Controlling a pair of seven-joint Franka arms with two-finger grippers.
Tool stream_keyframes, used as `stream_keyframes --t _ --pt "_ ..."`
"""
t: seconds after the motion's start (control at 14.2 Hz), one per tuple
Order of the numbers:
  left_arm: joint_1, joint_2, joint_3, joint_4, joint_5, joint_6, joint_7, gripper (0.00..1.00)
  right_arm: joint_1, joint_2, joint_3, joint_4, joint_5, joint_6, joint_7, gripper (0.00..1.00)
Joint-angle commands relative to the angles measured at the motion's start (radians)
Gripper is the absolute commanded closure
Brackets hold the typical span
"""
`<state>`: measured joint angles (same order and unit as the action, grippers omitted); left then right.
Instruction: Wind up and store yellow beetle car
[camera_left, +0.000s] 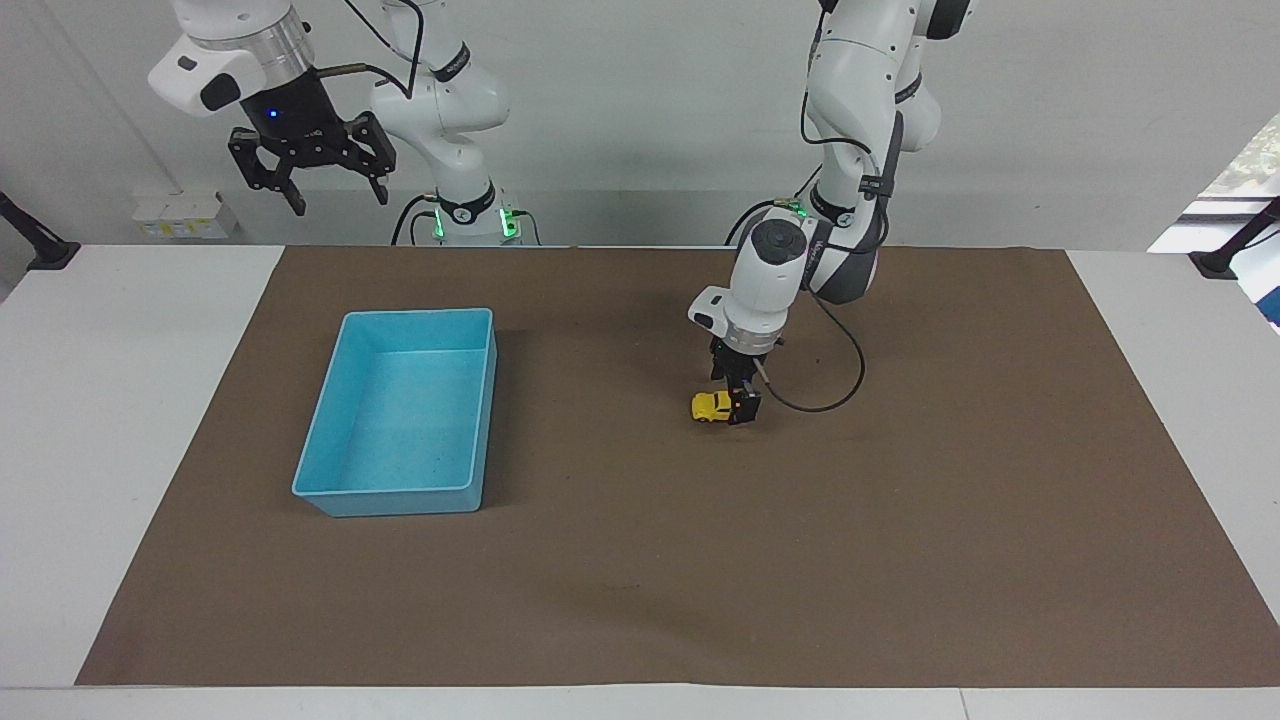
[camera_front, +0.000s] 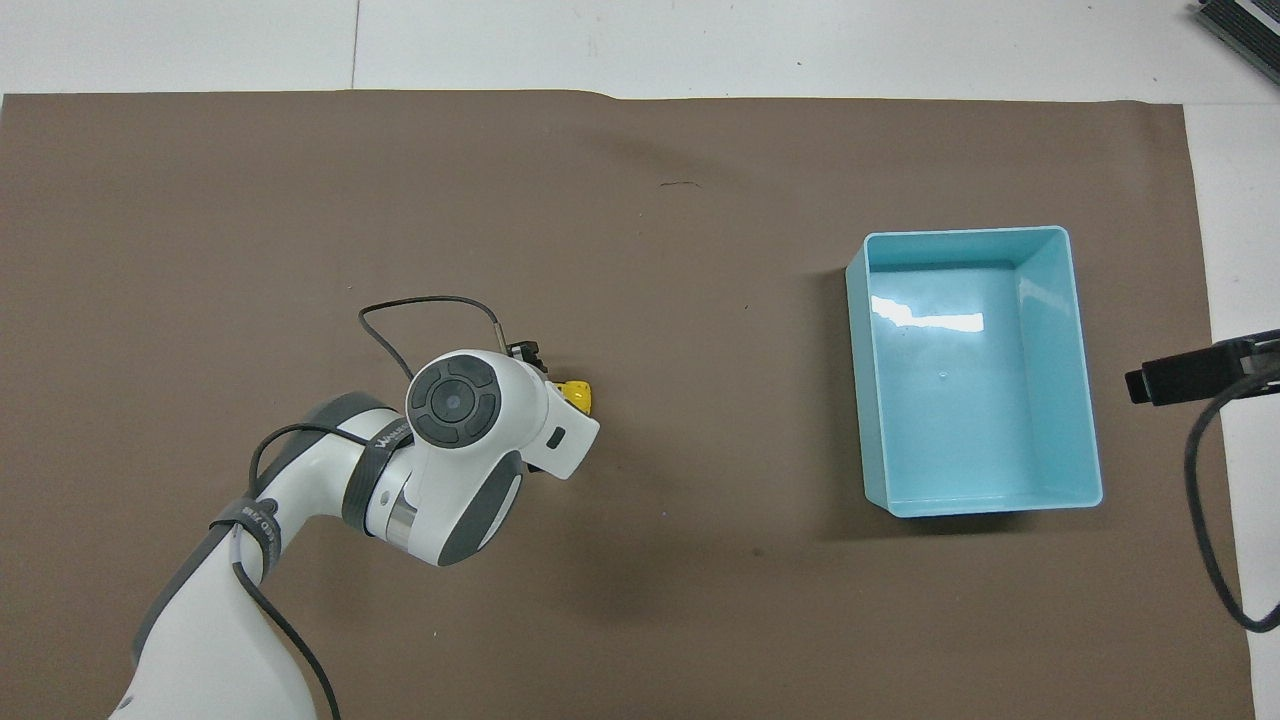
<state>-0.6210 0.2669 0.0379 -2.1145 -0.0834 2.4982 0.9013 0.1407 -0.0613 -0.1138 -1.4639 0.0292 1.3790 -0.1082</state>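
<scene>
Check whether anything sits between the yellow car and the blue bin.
Nothing visible does. Only bare brown mat lies between the yellow beetle car, where the left pincer is down on it, and the blue bin.

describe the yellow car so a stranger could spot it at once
Start at the brown mat, then move from the blue bin toward the left arm's end. Under the left end effector sits the yellow beetle car, tiny, the only yellow thing.
</scene>
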Motion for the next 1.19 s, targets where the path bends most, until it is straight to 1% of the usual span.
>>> stream_keyframes --t 0.0,0.07,0.14,0.21,0.28,0.35,0.42,0.77,0.84,0.98,1.05,1.12 --pt "-0.022 -0.011 0.023 -0.019 0.001 0.027 -0.013 0.22 -0.007 -0.015 0.000 -0.015 0.021 0.005 0.001 0.00" --pt "-0.023 -0.011 0.023 -0.018 0.007 0.030 -0.013 0.47 -0.007 -0.015 0.000 -0.015 0.021 0.005 0.001 0.00" --pt "-0.028 -0.011 0.023 -0.016 0.017 0.030 -0.013 0.60 -0.007 -0.015 -0.001 -0.015 0.021 0.003 0.001 0.00" --pt "-0.029 -0.011 0.023 -0.015 0.019 0.030 -0.013 0.71 -0.007 -0.015 -0.001 -0.015 0.021 0.002 0.001 0.00" --pt "-0.031 -0.011 0.023 -0.015 0.042 0.030 -0.013 0.89 -0.006 -0.017 0.000 -0.015 0.021 0.002 0.001 0.00" --pt "-0.035 -0.011 0.023 -0.013 0.089 0.030 -0.013 1.00 -0.006 -0.018 0.000 -0.015 0.021 0.002 0.001 0.00" --pt "-0.037 -0.011 0.022 -0.010 0.117 0.030 -0.013 1.00 -0.006 -0.018 0.000 -0.015 0.021 0.003 0.001 0.00" --pt "-0.043 -0.009 0.016 -0.013 0.119 0.057 -0.019 1.00 -0.007 -0.018 -0.003 -0.015 0.021 0.008 0.002 0.00" --pt "-0.051 -0.009 0.014 -0.012 0.108 0.059 -0.050 1.00 -0.007 -0.018 -0.003 -0.015 0.021 0.008 0.002 0.00" --pt "-0.092 -0.012 0.014 -0.015 0.105 0.051 -0.187 1.00 -0.007 -0.017 -0.004 -0.015 0.020 0.008 0.001 0.00" --pt "-0.098 -0.006 0.016 -0.015 0.106 0.051 -0.193 1.00 -0.010 -0.017 -0.004 -0.015 0.020 0.008 0.001 0.00" --pt "-0.097 0.012 0.014 -0.015 0.108 0.059 -0.155 1.00 -0.010 -0.017 -0.004 -0.015 0.020 0.006 0.001 0.00"
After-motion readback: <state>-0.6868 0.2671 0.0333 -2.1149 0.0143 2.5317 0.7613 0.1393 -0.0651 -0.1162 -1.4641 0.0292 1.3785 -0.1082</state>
